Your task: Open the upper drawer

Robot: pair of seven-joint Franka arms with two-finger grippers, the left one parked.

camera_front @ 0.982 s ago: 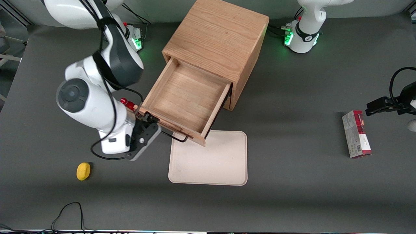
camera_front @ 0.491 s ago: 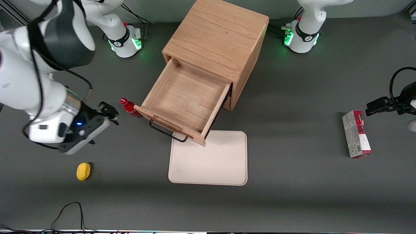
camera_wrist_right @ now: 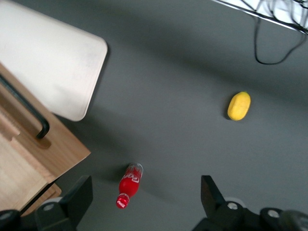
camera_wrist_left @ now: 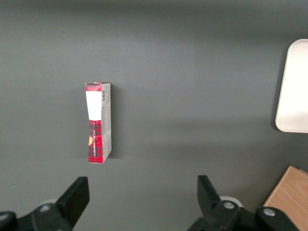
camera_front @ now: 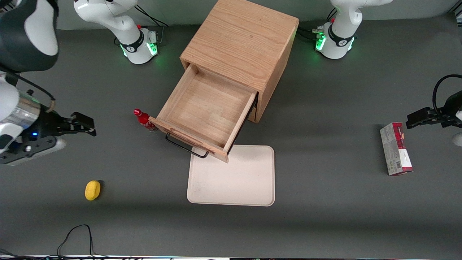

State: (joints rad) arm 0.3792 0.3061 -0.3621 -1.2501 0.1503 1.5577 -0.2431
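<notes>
The light oak cabinet (camera_front: 240,36) stands at mid-table. Its upper drawer (camera_front: 207,108) is pulled far out, showing a bare shallow wood tray. The thin black wire handle (camera_front: 186,147) hangs on the drawer front, free of any grip. The drawer's front corner (camera_wrist_right: 29,159) and handle (camera_wrist_right: 24,108) also show in the right wrist view. My right gripper (camera_front: 88,126) is open and empty. It hovers well away from the drawer, toward the working arm's end of the table. In the wrist view the gripper (camera_wrist_right: 144,199) is above the table next to a bottle. The bottom drawer is hidden.
A small red cola bottle (camera_front: 143,119) (camera_wrist_right: 129,185) stands beside the drawer front's corner. A cream tray (camera_front: 234,177) (camera_wrist_right: 48,62) lies in front of the drawer. A yellow lemon (camera_front: 92,190) (camera_wrist_right: 239,106) lies nearer the front camera. A red and white box (camera_front: 396,148) (camera_wrist_left: 98,122) lies toward the parked arm's end.
My gripper has let go of the drawer handle and drawn away toward the working arm's end of the table. The drawer stays pulled out and has not moved.
</notes>
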